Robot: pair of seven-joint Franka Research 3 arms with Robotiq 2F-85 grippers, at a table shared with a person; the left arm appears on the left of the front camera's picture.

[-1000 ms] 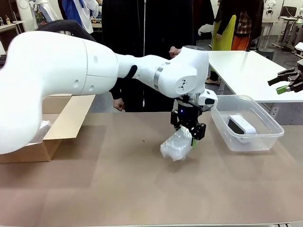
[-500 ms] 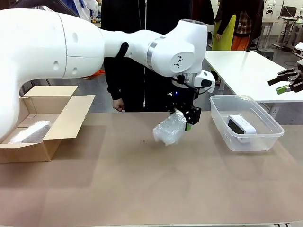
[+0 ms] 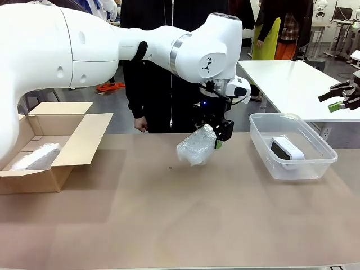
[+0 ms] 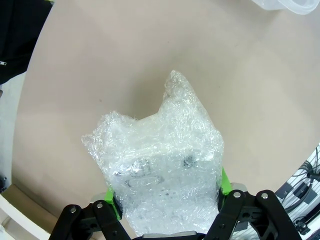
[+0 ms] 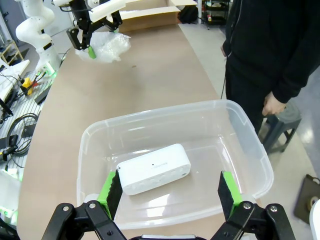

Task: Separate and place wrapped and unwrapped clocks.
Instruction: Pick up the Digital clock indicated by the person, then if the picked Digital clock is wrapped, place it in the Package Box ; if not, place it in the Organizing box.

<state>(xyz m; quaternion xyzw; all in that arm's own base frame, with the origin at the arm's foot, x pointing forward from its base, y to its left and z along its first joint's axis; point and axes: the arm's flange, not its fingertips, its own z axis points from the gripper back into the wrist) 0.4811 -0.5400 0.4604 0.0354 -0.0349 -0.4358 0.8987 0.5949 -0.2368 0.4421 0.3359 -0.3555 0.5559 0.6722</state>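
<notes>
Lifted off the table and carried a little left since a second ago, my left gripper (image 3: pixel 216 136) clamps the wrapped clock (image 3: pixel 195 147), long axis hanging down-left, probably aimed at the cardboard box (image 3: pixel 62 157) far left.

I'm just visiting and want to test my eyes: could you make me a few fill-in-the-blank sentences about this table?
1. The left gripper holds a bundle in ____ wrap above the table.
2. The bare white clock lies in the clear plastic ____.
3. Another wrapped bundle lies in the ____ box.
4. The right gripper has its jaws ____.

Missing words: bubble; tub; cardboard; open
</notes>
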